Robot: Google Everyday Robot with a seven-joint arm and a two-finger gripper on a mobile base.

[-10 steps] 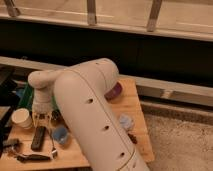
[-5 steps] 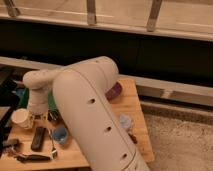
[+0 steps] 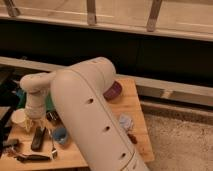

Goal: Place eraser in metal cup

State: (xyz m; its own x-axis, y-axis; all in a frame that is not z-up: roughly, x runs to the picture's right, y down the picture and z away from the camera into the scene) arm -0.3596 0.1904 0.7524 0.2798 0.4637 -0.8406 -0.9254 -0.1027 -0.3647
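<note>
One claw [image 3: 34, 123] hanging low over the bench [image 3: 131, 107], its grip impossible to tell, eraser [image 3: 38, 139] lying flat just beside its tip, blue cup [image 3: 60, 134] near the eraser

The gripper [image 3: 34, 123] has moved a little toward the left edge of the frame and slightly lower than a second ago. It now hangs in the lower left, just beside the white cup [image 3: 19, 118] and close above the upper end of the eraser [image 3: 37, 139]. The thick white arm [image 3: 90, 115] has swung slightly left with it, uncovering a bit more of the frame's centre.
</note>
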